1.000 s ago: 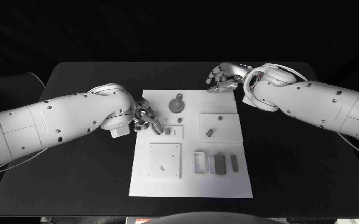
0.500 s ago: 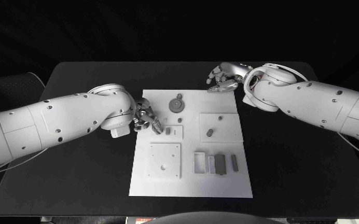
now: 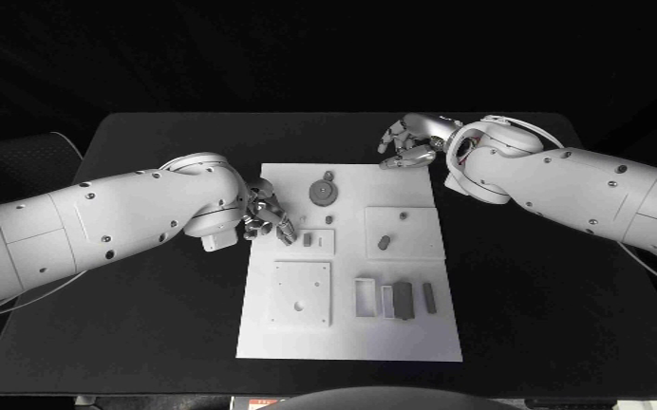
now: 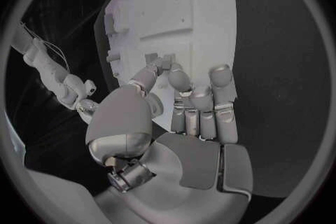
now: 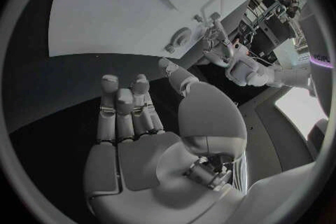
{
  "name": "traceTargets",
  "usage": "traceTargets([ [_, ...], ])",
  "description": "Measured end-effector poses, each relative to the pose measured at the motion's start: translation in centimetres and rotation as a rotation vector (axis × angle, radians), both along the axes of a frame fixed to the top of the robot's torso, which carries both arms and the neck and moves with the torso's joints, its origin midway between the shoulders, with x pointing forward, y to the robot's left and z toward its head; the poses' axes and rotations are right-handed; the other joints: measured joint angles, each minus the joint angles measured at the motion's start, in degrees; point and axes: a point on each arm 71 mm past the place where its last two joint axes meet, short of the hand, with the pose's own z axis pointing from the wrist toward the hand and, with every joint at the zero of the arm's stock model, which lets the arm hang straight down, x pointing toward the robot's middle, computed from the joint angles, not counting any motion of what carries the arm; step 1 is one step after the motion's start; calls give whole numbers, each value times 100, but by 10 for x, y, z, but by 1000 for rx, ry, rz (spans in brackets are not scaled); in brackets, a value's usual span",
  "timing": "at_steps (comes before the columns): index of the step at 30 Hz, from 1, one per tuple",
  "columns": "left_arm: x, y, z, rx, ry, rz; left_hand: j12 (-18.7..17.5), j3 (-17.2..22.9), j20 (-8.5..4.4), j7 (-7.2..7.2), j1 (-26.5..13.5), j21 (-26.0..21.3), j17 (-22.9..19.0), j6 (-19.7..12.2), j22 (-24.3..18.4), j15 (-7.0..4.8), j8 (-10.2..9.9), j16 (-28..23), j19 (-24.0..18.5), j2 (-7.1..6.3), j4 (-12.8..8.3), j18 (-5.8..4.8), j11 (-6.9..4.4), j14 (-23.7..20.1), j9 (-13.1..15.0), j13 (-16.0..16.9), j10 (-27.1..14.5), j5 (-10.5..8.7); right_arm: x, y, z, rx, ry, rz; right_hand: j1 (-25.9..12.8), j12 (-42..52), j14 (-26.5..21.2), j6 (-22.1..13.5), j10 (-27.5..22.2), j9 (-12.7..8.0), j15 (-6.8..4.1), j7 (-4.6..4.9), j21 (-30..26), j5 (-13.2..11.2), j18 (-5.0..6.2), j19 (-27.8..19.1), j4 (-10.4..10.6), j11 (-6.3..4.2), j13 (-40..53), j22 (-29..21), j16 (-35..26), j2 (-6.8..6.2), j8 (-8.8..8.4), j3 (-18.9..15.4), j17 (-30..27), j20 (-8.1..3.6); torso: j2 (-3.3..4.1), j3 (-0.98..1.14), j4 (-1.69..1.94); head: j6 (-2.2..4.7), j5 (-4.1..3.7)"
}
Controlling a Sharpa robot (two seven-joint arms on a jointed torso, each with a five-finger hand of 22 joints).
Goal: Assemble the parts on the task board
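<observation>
The white task board [image 3: 349, 329] lies mid-table. On it are a round grey disc [image 3: 323, 192], a small raised block [image 3: 318, 239], an oval piece [image 3: 384, 242] on a raised square, a square plate with a hole [image 3: 301, 293], and a row of a frame [image 3: 366, 298], a grey block [image 3: 402, 300] and a bar [image 3: 428, 298]. My left hand [image 3: 267, 216] hovers at the board's left edge beside the small block, fingers bent and nearly closed, holding nothing. My right hand [image 3: 411, 145] is over the black table past the board's far right corner, fingers spread [image 5: 129, 112] and empty.
Black table [image 3: 534, 287] surrounds the board on all sides. My left forearm [image 3: 110, 225] lies over the table's left part and my right forearm [image 3: 575, 187] over its right part. The board's near half [image 3: 349, 344] holds the square plate and the row of frame, grey block and bar.
</observation>
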Motion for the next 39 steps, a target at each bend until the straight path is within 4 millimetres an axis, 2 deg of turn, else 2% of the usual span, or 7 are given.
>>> traceTargets([
  [15,0,0,1,14,-8,-11,55,0,0,-21,0,44,26,61,-1,17,35,26,41,0,0,-2,-16,25,35,6,35,27,0,0,0,0,0,0,0,0,-7,-1,-12,1,7,-1,0,0,1,11,0,12,-5,0,0,0,0,0,0,-11,0,2,-1,-9,3],
  [20,-1,-1,1,29,-11,-27,55,0,20,-42,0,44,26,81,-1,24,35,26,61,0,0,38,-16,36,38,5,36,28,0,0,0,0,0,1,0,0,-10,-2,-22,1,10,-2,0,0,1,13,0,22,-5,0,0,0,0,0,0,-12,0,3,0,-6,4],
  [28,-1,-2,2,52,-19,-52,55,0,21,-42,0,44,25,81,-2,26,35,26,61,0,0,44,-16,41,42,5,36,28,0,1,0,0,0,2,0,0,-17,4,-22,1,17,6,0,0,1,12,0,22,-5,0,0,0,0,0,0,-12,0,3,-1,5,-5],
  [30,-1,-2,2,55,-21,-55,55,0,21,-42,-1,44,25,81,-2,33,35,26,61,1,0,46,-16,48,42,5,36,117,0,1,0,0,0,2,0,0,-17,4,-22,1,16,7,0,0,1,12,0,22,-5,0,0,0,0,0,0,-12,0,3,-1,10,-1],
  [39,-1,-2,2,61,-26,-63,55,0,21,-42,-2,44,25,81,-2,36,35,25,61,1,0,55,-15,53,41,5,36,118,0,0,0,0,0,2,0,0,2,4,-21,-4,-2,7,0,0,1,12,0,21,-4,0,0,0,0,0,0,-12,-1,0,2,17,12],
])
